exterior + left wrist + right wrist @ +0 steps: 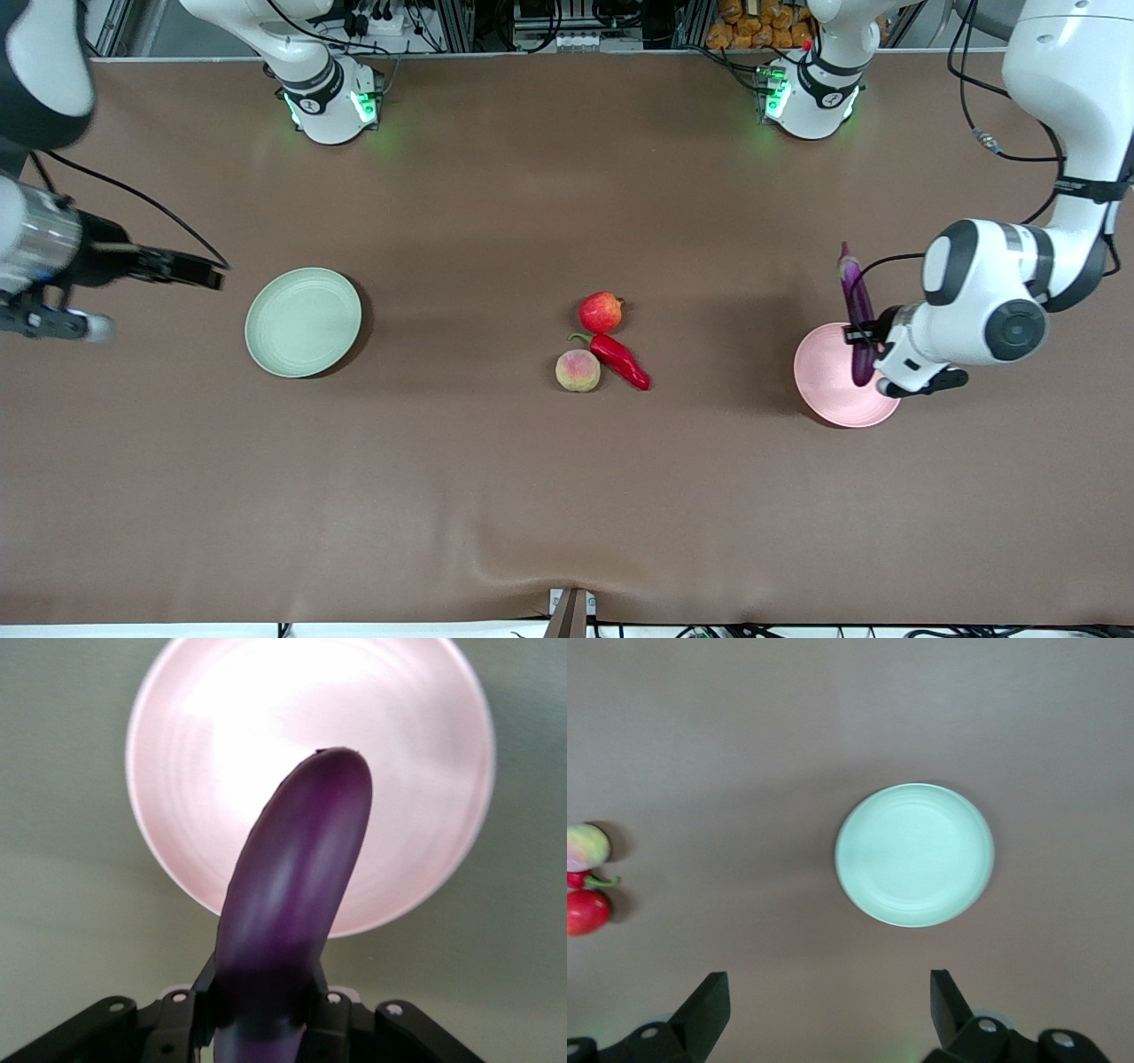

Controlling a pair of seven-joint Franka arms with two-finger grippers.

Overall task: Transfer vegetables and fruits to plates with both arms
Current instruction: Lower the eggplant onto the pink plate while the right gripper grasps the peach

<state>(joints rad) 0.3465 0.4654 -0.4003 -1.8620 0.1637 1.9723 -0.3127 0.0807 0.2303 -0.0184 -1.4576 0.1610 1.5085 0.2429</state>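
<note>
My left gripper (263, 992) is shut on the long purple eggplant (297, 895), which is held roughly level over the pale pink plate (221, 744). In the front view the eggplant (856, 310) is above the pink plate (828, 390) at the left arm's end. My right gripper (830, 992) is open and holds nothing, up in the air beside the pale green plate (303, 322), which is bare. At the table's middle lie the red apple (601, 312), the red chili pepper (620, 359) and the peach (578, 370), close together.
The two arm bases (332, 102) (806, 97) stand along the table edge farthest from the front camera. A small clamp (570, 611) sits at the nearest edge. Brown tabletop (461, 478) lies open between the plates and the pile.
</note>
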